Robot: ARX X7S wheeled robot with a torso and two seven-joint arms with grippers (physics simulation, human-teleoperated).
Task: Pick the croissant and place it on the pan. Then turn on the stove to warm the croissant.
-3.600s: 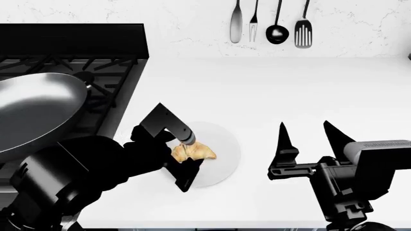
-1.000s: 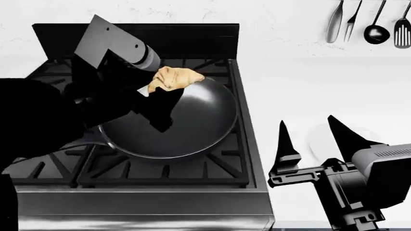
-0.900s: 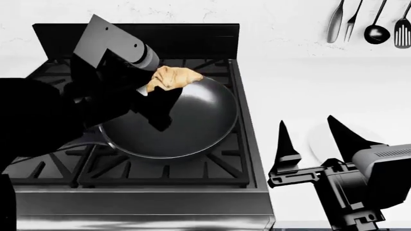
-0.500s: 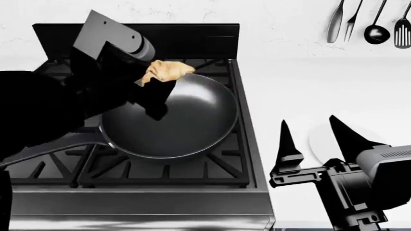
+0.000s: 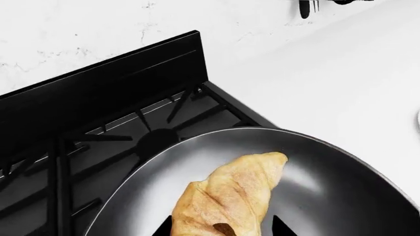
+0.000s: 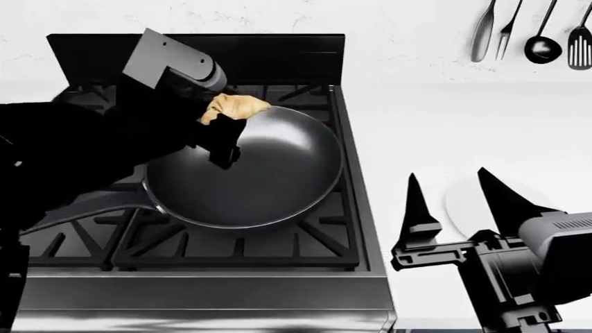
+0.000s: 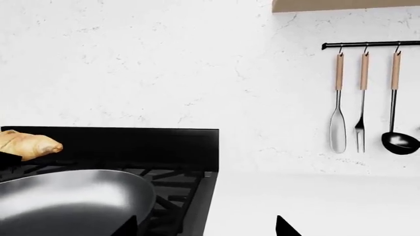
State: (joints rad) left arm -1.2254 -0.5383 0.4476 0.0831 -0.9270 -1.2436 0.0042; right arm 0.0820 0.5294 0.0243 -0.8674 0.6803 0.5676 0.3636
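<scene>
The golden-tan croissant (image 6: 234,106) is held in my left gripper (image 6: 220,119), above the far left rim of the dark grey pan (image 6: 259,173). The pan sits on the black stove (image 6: 185,243), on its grates. In the left wrist view the croissant (image 5: 229,196) sits between the two fingertips over the pan (image 5: 328,196). In the right wrist view the croissant (image 7: 26,143) hangs above the pan (image 7: 72,201). My right gripper (image 6: 453,205) is open and empty over the white counter, right of the stove. The stove's knobs are out of view.
A flat white plate (image 6: 462,205) lies on the counter behind my right gripper. Utensils (image 6: 541,35) hang on the wall at the back right. The pan's handle (image 6: 83,208) points to the front left under my left arm.
My left gripper with the croissant has drifted left and back, from over the pan's far rim toward its far left edge. The right arm has shifted slightly down.
</scene>
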